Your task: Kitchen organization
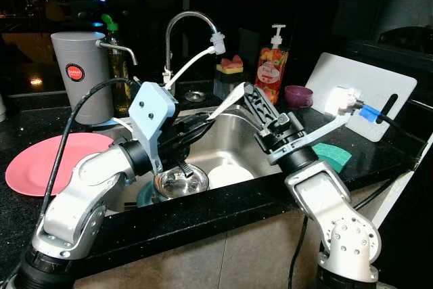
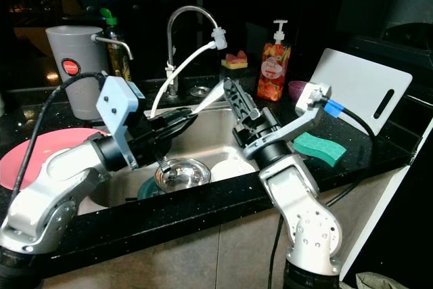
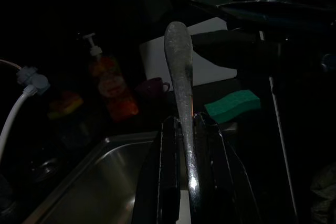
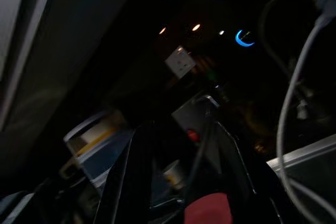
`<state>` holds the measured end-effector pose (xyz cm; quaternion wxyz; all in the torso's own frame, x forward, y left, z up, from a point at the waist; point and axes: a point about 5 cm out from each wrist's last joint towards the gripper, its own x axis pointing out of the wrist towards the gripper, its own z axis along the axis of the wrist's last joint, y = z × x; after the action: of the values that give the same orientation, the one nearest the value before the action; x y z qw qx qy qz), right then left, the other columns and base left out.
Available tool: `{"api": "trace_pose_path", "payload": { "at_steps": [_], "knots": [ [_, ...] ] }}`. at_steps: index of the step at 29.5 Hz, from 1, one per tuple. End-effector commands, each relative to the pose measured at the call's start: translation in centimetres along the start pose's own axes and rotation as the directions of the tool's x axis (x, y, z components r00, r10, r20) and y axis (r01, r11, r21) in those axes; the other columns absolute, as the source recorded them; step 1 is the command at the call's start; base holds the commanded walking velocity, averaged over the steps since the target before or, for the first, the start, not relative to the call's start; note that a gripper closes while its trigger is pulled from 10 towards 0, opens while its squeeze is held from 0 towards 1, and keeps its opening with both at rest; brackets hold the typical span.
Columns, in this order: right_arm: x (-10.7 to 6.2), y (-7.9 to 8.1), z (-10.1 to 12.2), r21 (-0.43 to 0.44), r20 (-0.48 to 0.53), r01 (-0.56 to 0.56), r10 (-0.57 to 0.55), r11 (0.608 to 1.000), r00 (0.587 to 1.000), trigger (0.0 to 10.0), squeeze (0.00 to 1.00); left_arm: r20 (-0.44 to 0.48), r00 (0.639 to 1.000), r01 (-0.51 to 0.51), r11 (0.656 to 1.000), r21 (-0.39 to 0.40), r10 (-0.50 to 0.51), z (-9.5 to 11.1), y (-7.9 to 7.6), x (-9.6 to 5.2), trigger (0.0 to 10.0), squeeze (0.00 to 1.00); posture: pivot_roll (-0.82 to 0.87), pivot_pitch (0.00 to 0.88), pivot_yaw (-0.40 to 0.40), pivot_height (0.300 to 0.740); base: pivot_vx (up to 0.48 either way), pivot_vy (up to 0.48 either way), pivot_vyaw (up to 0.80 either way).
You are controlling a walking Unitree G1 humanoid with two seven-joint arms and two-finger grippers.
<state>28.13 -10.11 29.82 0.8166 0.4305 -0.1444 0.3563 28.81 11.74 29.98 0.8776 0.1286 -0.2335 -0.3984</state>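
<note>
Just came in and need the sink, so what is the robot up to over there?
The robot stands at the sink with both arms over the basin. Its left gripper is shut on a metal utensil handle, held up above the basin. The right gripper is raised beside it over the sink; whether it holds anything is unclear. A steel bowl and a white dish lie in the basin. A pink plate and a green sponge rest on the counter.
</note>
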Motion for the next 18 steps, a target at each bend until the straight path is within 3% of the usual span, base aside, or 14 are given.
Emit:
{"api": "trace_pose_path", "payload": {
  "at_steps": [1,13,18],
  "knots": [
    [-0.20,0.30,-0.11,0.024,-0.015,-0.013,0.014,1.000,1.000,10.0,0.00,0.007,0.999,0.036,0.999,0.004,-0.036,0.19,-0.68,0.43,10.0,0.00,0.02,0.000,-0.070,0.740,0.000,0.000,0.00],
    [-0.58,0.00,-0.74,0.045,-0.066,0.011,-0.008,0.999,0.998,10.0,0.00,-0.003,0.998,0.064,0.998,0.017,-0.064,0.23,-0.71,0.39,10.0,0.00,0.02,0.000,-0.067,0.740,0.000,0.000,0.00],
    [-0.85,-0.31,-0.60,0.063,-0.075,0.030,-0.025,0.998,0.997,10.0,0.00,-0.036,0.990,0.138,0.989,0.060,-0.136,0.29,-0.53,-0.08,10.0,0.00,0.02,0.000,-0.067,0.740,0.000,0.000,0.00]
  ]
}}
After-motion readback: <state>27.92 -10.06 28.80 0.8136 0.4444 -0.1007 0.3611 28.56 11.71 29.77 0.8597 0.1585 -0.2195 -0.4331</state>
